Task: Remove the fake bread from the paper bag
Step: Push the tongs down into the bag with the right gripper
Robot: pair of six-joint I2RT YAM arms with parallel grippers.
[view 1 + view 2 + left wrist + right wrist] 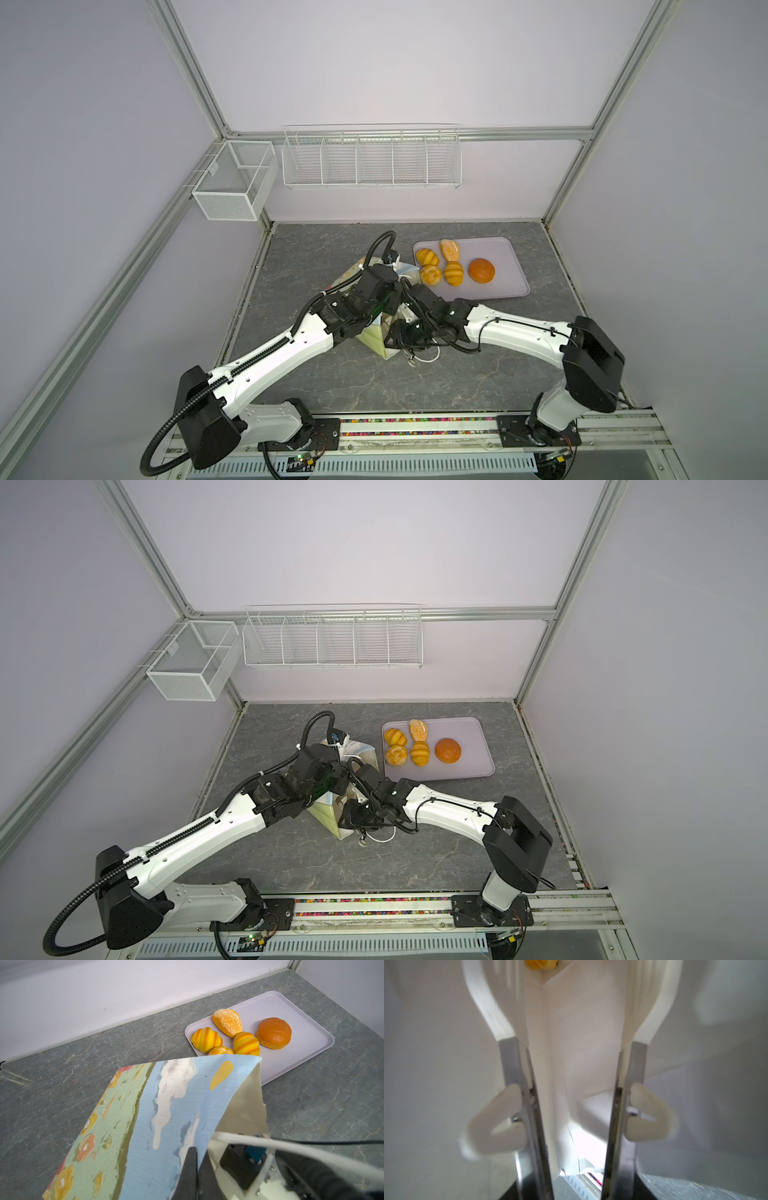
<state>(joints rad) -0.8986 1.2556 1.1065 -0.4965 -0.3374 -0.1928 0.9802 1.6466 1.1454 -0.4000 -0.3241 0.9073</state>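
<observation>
Currently, left gripper (pixel 195 1154): clamped on paper bag (pixel 155 1115) rim, probably to keep the mouth open.
Right gripper (pixel 571 1001): inside bag, jaws parted, empty, reaching.
Fake bread (pixel 542 964): one piece deep in bag; five on tray (pixel 509 257), 2 o'clock from bag.

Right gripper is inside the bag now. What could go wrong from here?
1. The yellow roll lies beyond the open right gripper, in a corner of the paper bag; closing may pinch paper instead.
2. The left gripper pinches only the bag's rim, which might tear or slip.
3. The cord handle could snag the right gripper on withdrawal.
</observation>
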